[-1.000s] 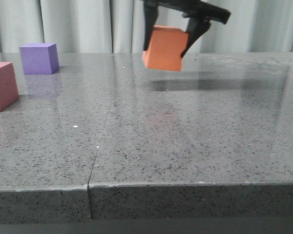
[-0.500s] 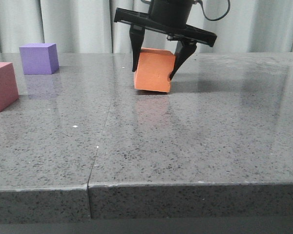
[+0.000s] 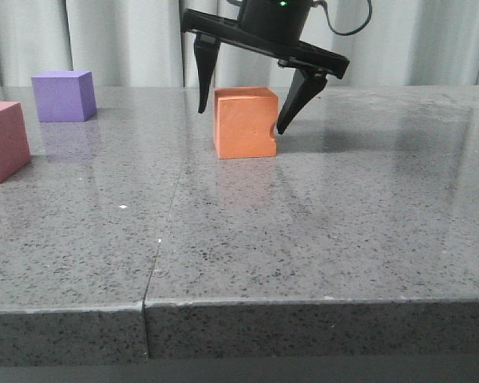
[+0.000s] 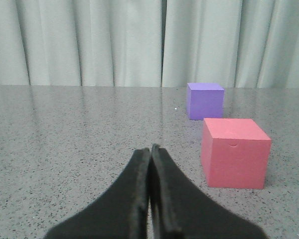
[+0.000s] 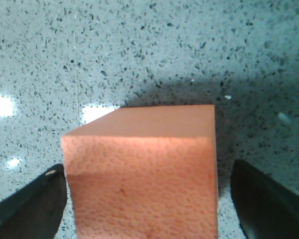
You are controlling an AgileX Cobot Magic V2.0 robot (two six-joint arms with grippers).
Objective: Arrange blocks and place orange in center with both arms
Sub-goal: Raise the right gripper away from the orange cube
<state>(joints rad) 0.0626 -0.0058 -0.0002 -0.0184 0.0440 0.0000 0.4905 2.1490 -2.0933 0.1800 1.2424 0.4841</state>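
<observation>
orange cube (image 3: 243, 124) sits flat mid-bench (image 3: 303, 231), right end effector (image 3: 243, 116) spread wide around it, fingers clear, likely just releasing. left end effector (image 4: 150, 154) pinched closed, empty, near pink-red cube (image 4: 234, 152) and purple cube (image 4: 205, 100).

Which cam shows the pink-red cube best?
Left wrist view: the pink-red cube is whole, close and unobstructed, near the purple cube. The front view cuts it off at the left edge. The right wrist view doesn't show it.

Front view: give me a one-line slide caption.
Right gripper open, fingers straddling the matte orange foam cube resting on the grey speckled table.
</observation>
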